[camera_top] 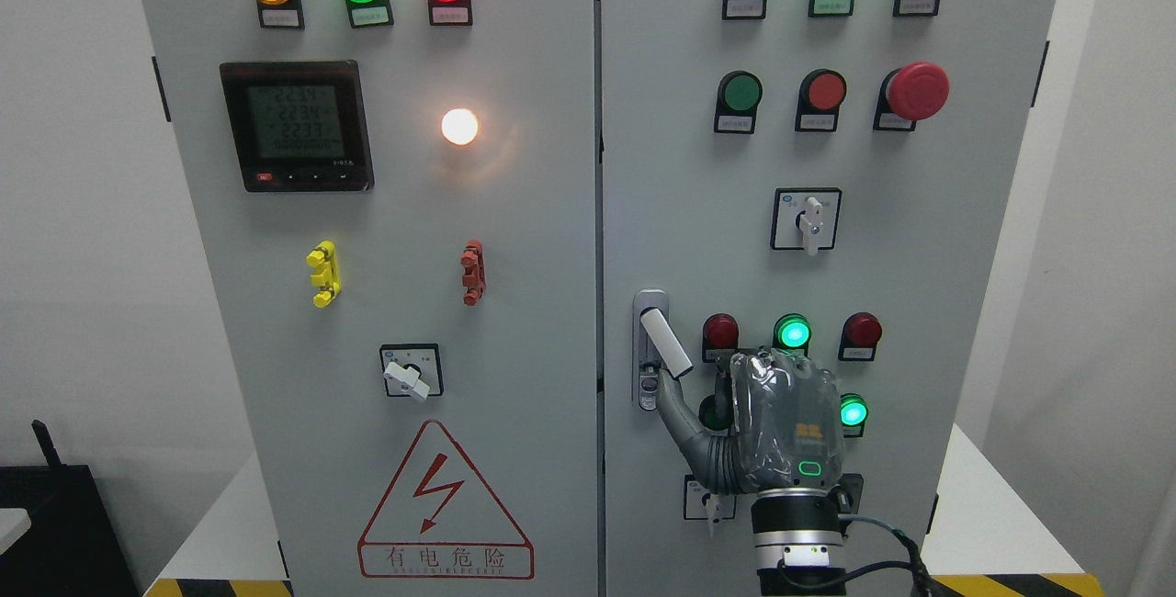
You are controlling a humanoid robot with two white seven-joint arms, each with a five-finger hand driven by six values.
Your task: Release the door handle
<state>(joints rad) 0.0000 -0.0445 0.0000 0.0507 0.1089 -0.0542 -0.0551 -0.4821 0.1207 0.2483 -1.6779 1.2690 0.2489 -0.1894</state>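
Here is the grey cabinet (514,239) filling the frame, two doors side by side with the seam running down the middle. On the right door, just right of that seam and a little below mid-height, sits the door handle (663,342): a white lever tilted out of its metal plate, its free end slanting down to the right.

The right hand (776,427) comes up from the bottom edge, right of centre, back of the hand toward the camera and wrapped in clear plastic. Its thumb (678,411) stretches up and left, and the tip sits right under the lower end of the lever, touching or very nearly so; which one I cannot tell from here. The other fingers are bent forward toward the door, not closed around the lever, and nothing is clasped in them. A black cable (887,537) loops off the wrist.

Around the hand, a green lamp (792,332) glows just above the knuckles between two red lamps, and another green one peeks out at its right side. In the upper right sits a big red mushroom button (916,90). On the left door, a meter (297,125) shows digits, and a warning triangle (445,505) sits low down.
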